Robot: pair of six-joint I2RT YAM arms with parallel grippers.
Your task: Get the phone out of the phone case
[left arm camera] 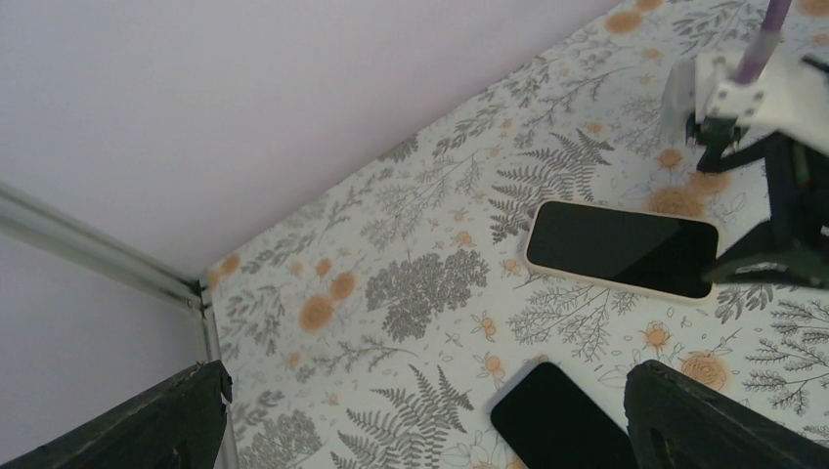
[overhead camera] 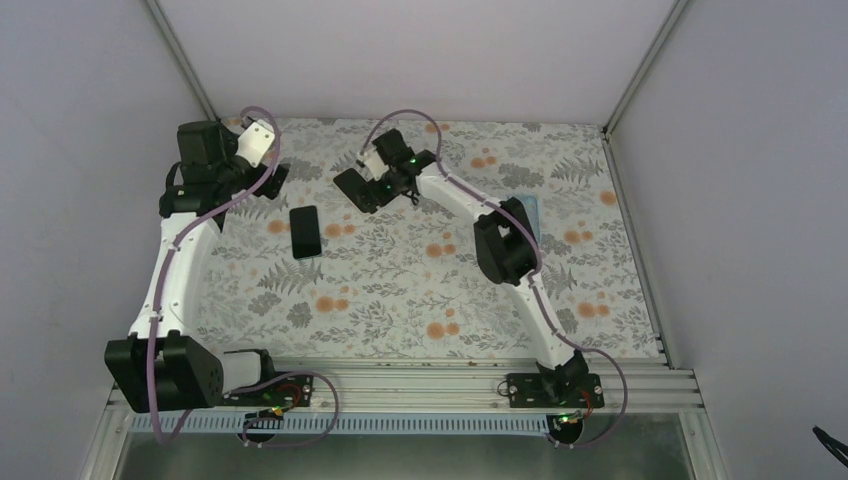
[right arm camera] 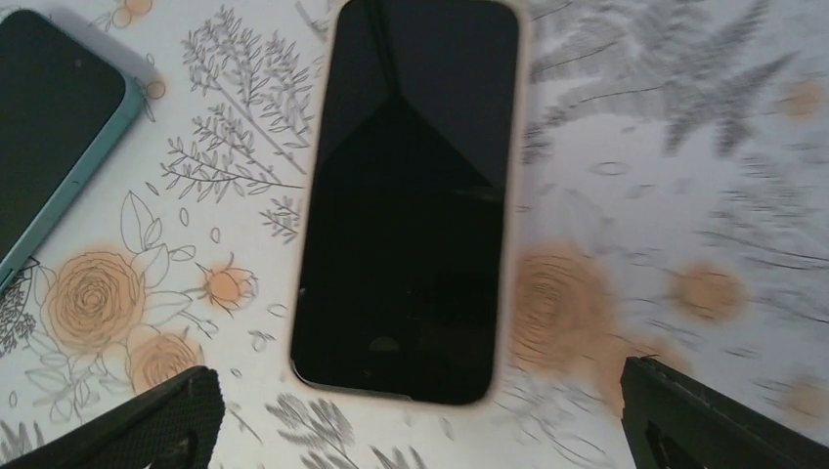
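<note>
Big floral table [overhead camera: 420, 290] under everything. The right arm [overhead camera: 505, 245] reaches to the far middle, the left arm [overhead camera: 175, 265] is up at the far left. The phone [right arm camera: 406, 195] lies flat and screen up at the far middle, just left of centre, sitting in its cream case [left arm camera: 533, 244]. A second phone [overhead camera: 306, 231] lies just beside it, nearer us. The right fingers [right arm camera: 704, 420] hover spread wide over the cased phone, holding nothing. The left fingers [left arm camera: 147, 425] are wide and empty too.

From the right wrist, the phone's long axis runs straight away from the fingers, its button end closest. My read: pin the case rim with one set of fingers, then peel a corner free rather than squeezing the glass.
</note>
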